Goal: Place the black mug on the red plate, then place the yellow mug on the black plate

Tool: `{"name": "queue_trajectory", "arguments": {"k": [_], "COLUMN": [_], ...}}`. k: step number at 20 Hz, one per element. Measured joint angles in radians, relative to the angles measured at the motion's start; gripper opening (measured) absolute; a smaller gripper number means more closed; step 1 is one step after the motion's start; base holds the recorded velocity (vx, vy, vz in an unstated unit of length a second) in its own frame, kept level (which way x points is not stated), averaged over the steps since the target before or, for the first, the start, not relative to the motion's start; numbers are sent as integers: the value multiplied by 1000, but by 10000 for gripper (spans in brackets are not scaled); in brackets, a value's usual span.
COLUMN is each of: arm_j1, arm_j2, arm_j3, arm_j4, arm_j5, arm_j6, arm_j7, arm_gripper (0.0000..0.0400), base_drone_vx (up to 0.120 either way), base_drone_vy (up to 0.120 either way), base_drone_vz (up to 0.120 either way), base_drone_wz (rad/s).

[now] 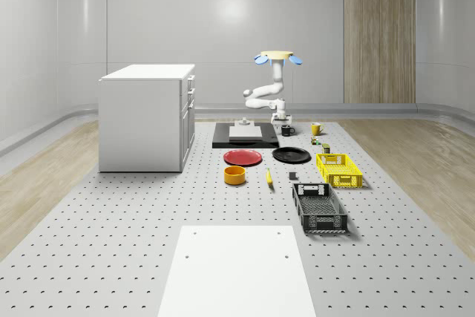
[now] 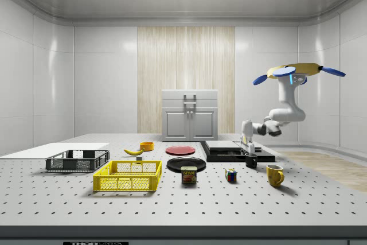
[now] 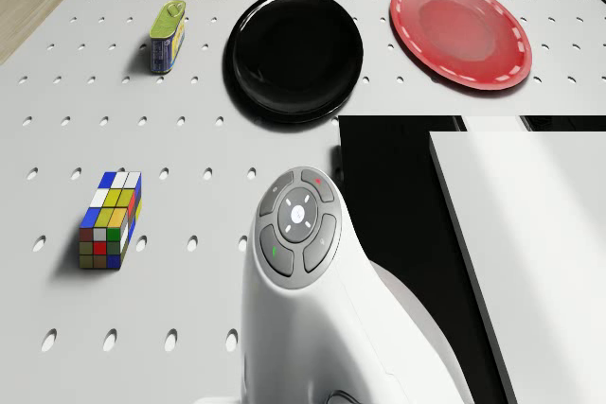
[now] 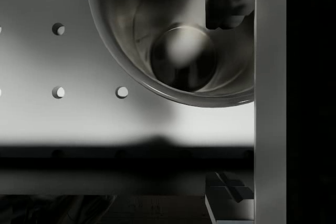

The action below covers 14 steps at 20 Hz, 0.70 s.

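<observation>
Altogether two mugs [image 1: 287,130] [image 1: 316,128], two plates [image 1: 243,157] [image 1: 291,155]

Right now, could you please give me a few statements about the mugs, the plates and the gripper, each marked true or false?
1. The red plate has a mug on it. False: it is bare.
2. The gripper is down at the black mug. True.
3. The yellow mug sits on the black plate. False: it stands on the table.
4. The drone hovers above the table's far end in the whole-scene view. True.
</observation>
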Motion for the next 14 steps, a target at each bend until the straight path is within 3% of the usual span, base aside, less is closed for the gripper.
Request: {"name": "queue_trajectory", "arguments": {"k": [6,10,14], "arm_j1": [9,10,8], "arm_j2": [-21,-30,-37], "arm_j3": [-15,-17,-17], "arm_j4": [-16,-19,-21], "arm_j5": [-5,-4,-2], "arm_j6": [17,24,30], "arm_j7": [8,12,14], "arm_gripper": [400,226,153], "base_drone_vx": [0,0,0], "base_drone_vy": [0,0,0], "base_drone_vz": [0,0,0], "base_drone_wz": [0,0,0]}}
